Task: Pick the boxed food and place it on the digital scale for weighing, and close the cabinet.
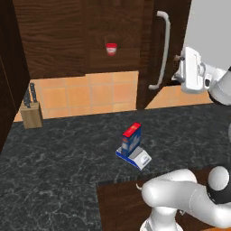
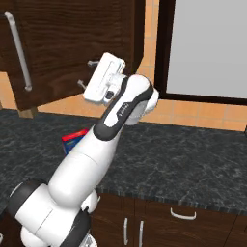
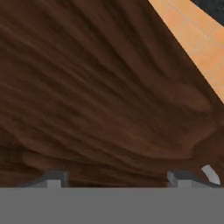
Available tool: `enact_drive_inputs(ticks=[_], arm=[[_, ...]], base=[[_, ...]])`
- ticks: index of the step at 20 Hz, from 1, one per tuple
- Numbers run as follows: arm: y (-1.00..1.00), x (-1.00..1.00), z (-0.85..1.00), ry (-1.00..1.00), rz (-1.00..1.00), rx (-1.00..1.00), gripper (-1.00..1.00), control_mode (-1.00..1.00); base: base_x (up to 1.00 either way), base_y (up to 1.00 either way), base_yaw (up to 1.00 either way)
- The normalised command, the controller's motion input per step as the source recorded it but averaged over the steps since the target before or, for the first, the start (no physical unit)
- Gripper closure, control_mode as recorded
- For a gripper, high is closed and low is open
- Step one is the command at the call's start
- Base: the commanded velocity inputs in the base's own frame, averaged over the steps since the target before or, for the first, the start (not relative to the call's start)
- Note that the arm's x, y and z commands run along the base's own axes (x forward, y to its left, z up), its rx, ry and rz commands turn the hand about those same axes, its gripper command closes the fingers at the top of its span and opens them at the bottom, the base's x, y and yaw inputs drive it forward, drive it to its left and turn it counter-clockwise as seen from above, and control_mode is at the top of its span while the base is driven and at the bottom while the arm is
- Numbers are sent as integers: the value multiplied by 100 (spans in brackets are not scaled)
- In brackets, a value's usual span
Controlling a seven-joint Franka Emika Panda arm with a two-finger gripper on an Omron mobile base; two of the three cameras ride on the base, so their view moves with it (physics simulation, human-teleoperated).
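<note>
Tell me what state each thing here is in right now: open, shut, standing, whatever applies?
Dark brown woodgrain wall cabinet: right door swung open, silver bar handle facing out.
Tall narrow blue carton with red top: upright on the scale.
Flat square scale with blue sides and white front panel: on the black counter, carrying the carton.
Short red-and-white cup: upright on the cabinet shelf.
Tool: fingers spread, empty, close to the door face.

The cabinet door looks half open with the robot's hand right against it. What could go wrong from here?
1. The end effector, fingers spread, meets the cabinet door near its edge; it might slip off before the door shuts.
2. The red-and-white cup sits inside; a hard slam could topple it.
3. The boxed food stands on the digital scale; a swinging arm could knock it.
</note>
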Motion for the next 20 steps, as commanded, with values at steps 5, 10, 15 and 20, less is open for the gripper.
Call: enact_drive_inputs(ticks=[5,10,15,20], arm=[[100,76,30,23,-29,-44,-100,-100],[80,93,-2,1,-35,-30,-100,-100],[67,100,-17,-4,-35,-25,-100,-100],[30,100,-23,-5,-29,-19,-100,-100]], base=[[0,0,0],[0,0,0],[0,0,0],[0,0,0]])
